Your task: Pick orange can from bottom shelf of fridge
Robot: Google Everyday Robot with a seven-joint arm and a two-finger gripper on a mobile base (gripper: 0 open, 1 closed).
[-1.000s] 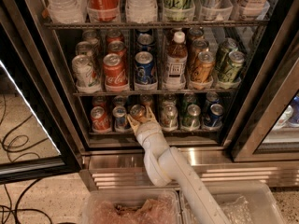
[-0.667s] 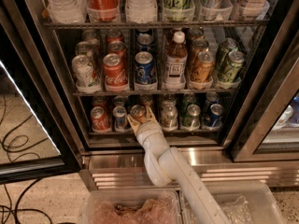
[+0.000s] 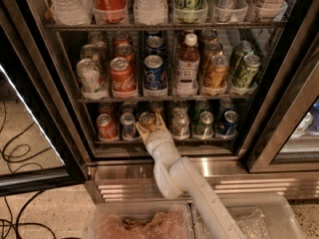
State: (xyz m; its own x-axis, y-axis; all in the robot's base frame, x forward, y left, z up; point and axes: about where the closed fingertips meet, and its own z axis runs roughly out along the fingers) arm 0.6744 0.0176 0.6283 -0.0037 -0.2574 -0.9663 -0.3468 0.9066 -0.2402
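The fridge (image 3: 279,108) stands open in front of me, with racks of drinks. On the bottom shelf (image 3: 164,141) a row of small cans stands in clear trays. The orange can (image 3: 147,119), copper-orange with a silver top, stands at the front of that shelf, left of centre. My gripper (image 3: 149,126) reaches in from below on the white arm (image 3: 174,173). Its fingers (image 3: 160,122) sit on either side of the orange can and close against it. The can stands upright on the shelf.
A red can (image 3: 106,126) and a silver-blue can (image 3: 128,124) stand left of the orange can. Silver, green and blue cans (image 3: 204,123) stand to its right. The rack above holds a Coca-Cola can (image 3: 123,76), a bottle (image 3: 187,63) and amber cans (image 3: 215,72). Clear bins (image 3: 139,223) sit below.
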